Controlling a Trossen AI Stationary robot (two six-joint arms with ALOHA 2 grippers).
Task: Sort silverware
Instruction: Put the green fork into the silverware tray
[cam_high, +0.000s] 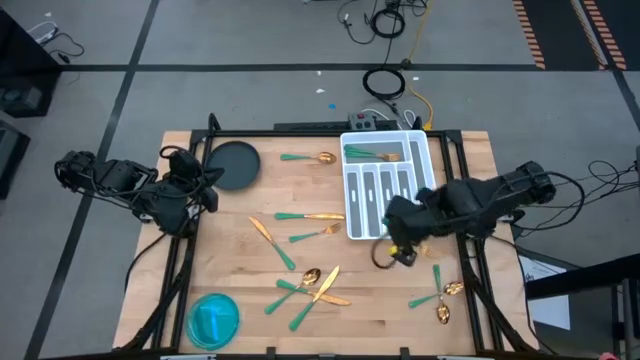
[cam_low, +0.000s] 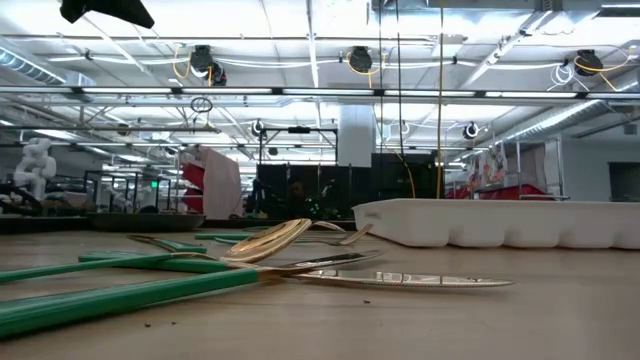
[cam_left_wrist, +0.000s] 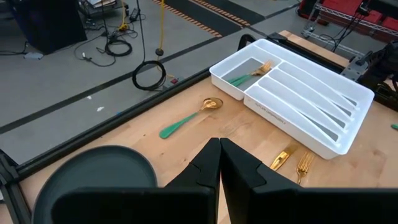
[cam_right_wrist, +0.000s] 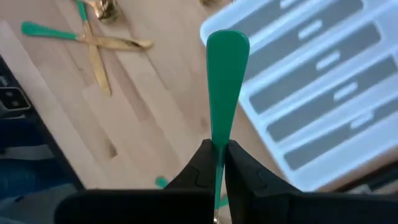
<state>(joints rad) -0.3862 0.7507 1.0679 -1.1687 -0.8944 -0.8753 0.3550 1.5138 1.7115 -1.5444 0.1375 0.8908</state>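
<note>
The silverware has gold heads and teal-green handles. Several pieces lie loose on the wooden table: a spoon (cam_high: 308, 158), a few around the middle (cam_high: 310, 216), a crossed heap (cam_high: 310, 285) near the front, also in the low view (cam_low: 200, 270), and a pair (cam_high: 440, 293) at the front right. The white divided tray (cam_high: 385, 180) holds a few pieces (cam_left_wrist: 252, 73) in its far compartment. My right gripper (cam_high: 400, 245), by the tray's near edge, is shut on one piece's teal handle (cam_right_wrist: 227, 74). My left gripper (cam_left_wrist: 219, 149) is shut and empty at the table's left, near a black plate. My right gripper pinches the piece's teal handle (cam_right_wrist: 219, 144) between its two fingers, partway along it. The handle runs along the fingers and its wide free end sticks out past the fingertips. The piece looks lifted clear of the table. Its gold head shows beside the fingers.
A black plate (cam_high: 232, 163) sits at the far left. A blue bowl (cam_high: 213, 318) stands at the front left corner. Bare wood lies between the tray and the front heap. Cables and a power box (cam_high: 372, 122) lie beyond the far edge.
</note>
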